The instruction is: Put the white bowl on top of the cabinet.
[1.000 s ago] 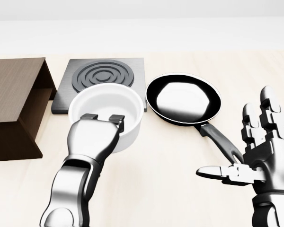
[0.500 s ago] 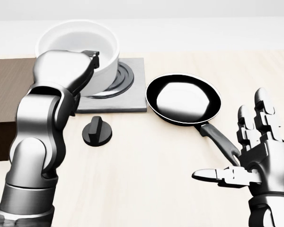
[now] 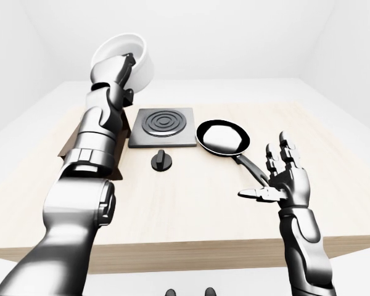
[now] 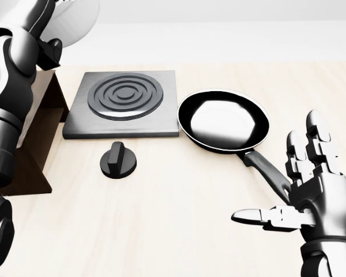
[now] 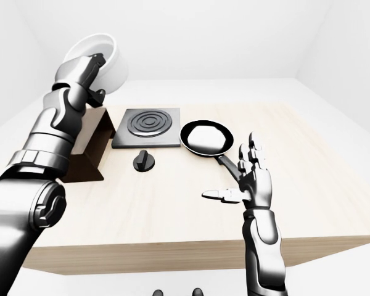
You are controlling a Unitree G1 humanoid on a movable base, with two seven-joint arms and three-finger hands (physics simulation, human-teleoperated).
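My left hand (image 3: 122,65) is shut on the rim of the white bowl (image 3: 139,55) and holds it high in the air, above the dark brown wooden cabinet (image 5: 89,148) at the table's left. In the head view only the bowl's edge (image 4: 81,20) shows at the top left, beside my left arm. The cabinet (image 4: 37,144) is largely hidden behind that arm. My right hand (image 4: 294,199) is open and empty, fingers spread, low at the right near the pan's handle.
A grey hob plate with a ringed burner (image 4: 125,95) lies mid-table. A black knob (image 4: 117,160) sits just below it. A black frying pan (image 4: 224,121) lies right of the hob, its handle (image 4: 269,171) pointing toward my right hand.
My left hand has lifted the bowl from the table below the hob, up and to the left, over the cabinet. The black knob is uncovered. The right hand barely moved.
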